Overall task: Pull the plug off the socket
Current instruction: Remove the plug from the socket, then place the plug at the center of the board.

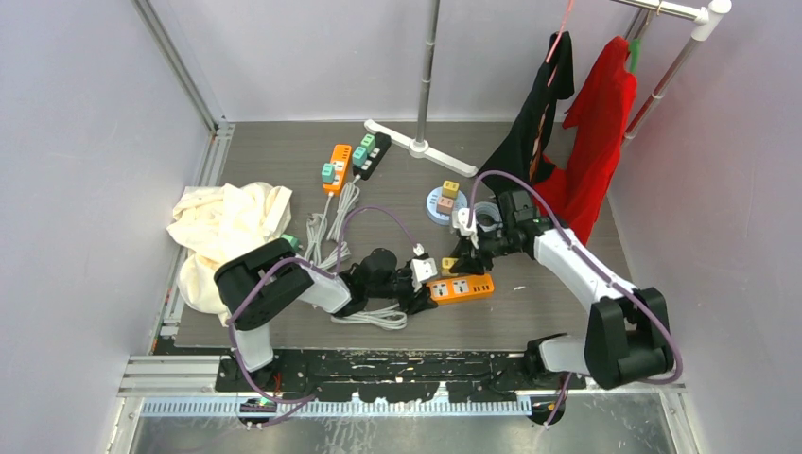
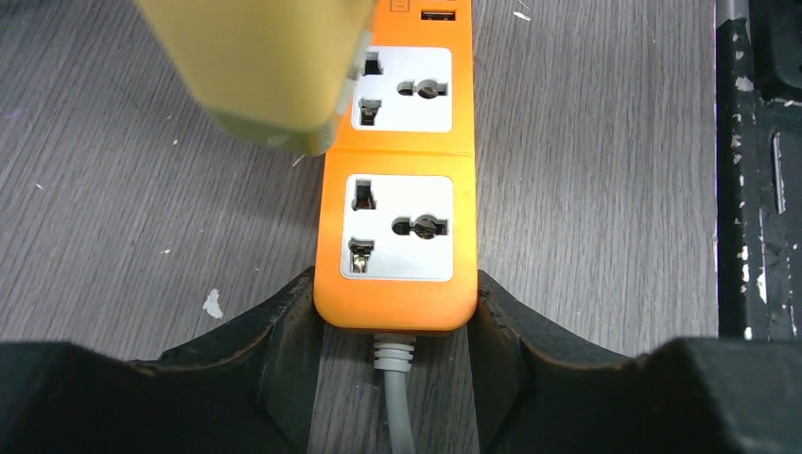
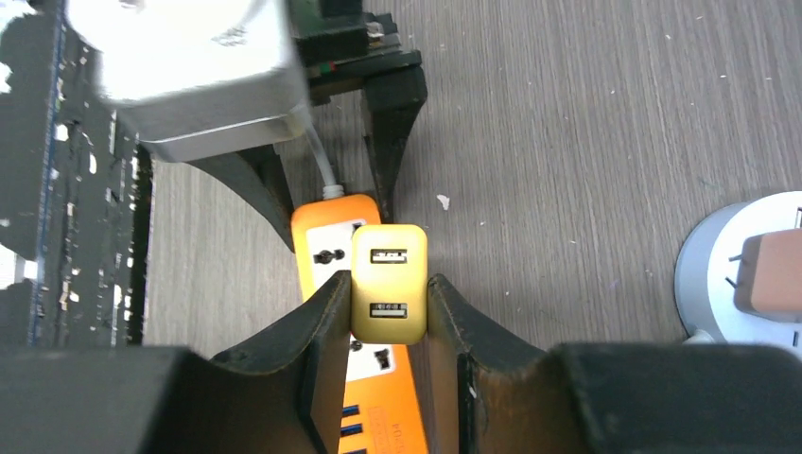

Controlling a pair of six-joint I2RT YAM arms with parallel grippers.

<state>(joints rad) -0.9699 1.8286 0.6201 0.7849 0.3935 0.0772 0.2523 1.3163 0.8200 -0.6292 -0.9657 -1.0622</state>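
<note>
An orange power strip [image 1: 461,288] [image 2: 397,151] lies on the grey table, both of its white sockets showing empty in the left wrist view. My left gripper [image 1: 423,284] [image 2: 395,295] is shut on the strip's cord end, one finger on each side, the grey cord running out between them. A yellow plug [image 1: 448,267] [image 3: 388,284] with two USB ports is held just above the strip, over its edge. My right gripper [image 1: 463,255] [image 3: 388,307] is shut on the plug's two sides. The same plug [image 2: 265,66] is a blur at the top left of the left wrist view.
A second orange strip [image 1: 337,168] and a black strip [image 1: 372,154] lie at the back, with white cords [image 1: 331,236] trailing forward. A cream cloth [image 1: 227,227] is heaped on the left. A round base [image 1: 437,206] [image 3: 728,274] holds blocks. A red garment [image 1: 596,132] hangs at the right.
</note>
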